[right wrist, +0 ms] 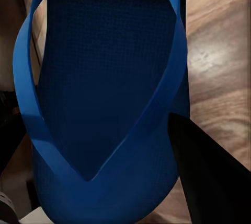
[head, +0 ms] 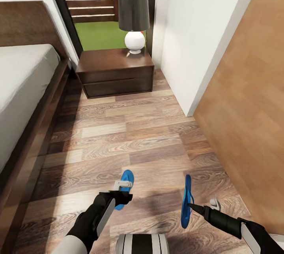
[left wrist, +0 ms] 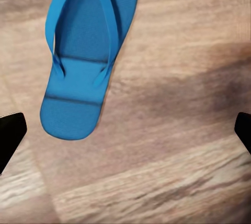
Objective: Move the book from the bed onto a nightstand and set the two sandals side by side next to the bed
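Looking down, the head view showed the right gripper (head: 192,205) pinching one sandal (head: 186,200) on edge above the floor (head: 130,143); the other sandal (head: 125,189) lay flat under the left gripper (head: 123,190). The left wrist view showed jaws wide over it. The right wrist view showed the held sandal, seemingly light and bendy; gripping the sole edge seemed safest.

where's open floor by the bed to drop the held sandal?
Bare planks run between the bed frame and the white wall, up to the nightstand. Crowded low down: one sandal lies flat under the left gripper; the right gripper holds the other sandal on edge.
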Robot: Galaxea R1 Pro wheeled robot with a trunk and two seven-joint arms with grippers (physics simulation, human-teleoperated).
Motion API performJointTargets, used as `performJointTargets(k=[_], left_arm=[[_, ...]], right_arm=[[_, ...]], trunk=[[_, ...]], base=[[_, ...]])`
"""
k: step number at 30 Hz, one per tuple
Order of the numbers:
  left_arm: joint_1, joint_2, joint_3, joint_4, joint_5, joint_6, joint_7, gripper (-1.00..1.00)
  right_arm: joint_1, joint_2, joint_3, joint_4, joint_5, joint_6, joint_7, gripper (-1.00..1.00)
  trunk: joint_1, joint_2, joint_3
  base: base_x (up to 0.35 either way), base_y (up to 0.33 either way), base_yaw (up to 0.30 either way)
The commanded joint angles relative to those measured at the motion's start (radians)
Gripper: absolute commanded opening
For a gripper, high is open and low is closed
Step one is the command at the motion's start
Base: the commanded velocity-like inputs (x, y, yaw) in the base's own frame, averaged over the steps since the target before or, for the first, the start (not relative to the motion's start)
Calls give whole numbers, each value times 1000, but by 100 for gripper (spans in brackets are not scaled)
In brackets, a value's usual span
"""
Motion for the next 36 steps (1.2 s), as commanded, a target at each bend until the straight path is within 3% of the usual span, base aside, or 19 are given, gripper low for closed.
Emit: performJointTargets(k=[1,36], left_arm=[[0,0,-3,-1,10,4,8,100],[0,3,-3,0,6,-10,54,100]], right_arm=[[0,0,-1,0,-6,8,0,-100],[-1,0,2,0,-7,5,2,-100]], trunk=[[0,-1,-5],[0,-1,-5]], base=[[0,0,0],[0,0,0]])
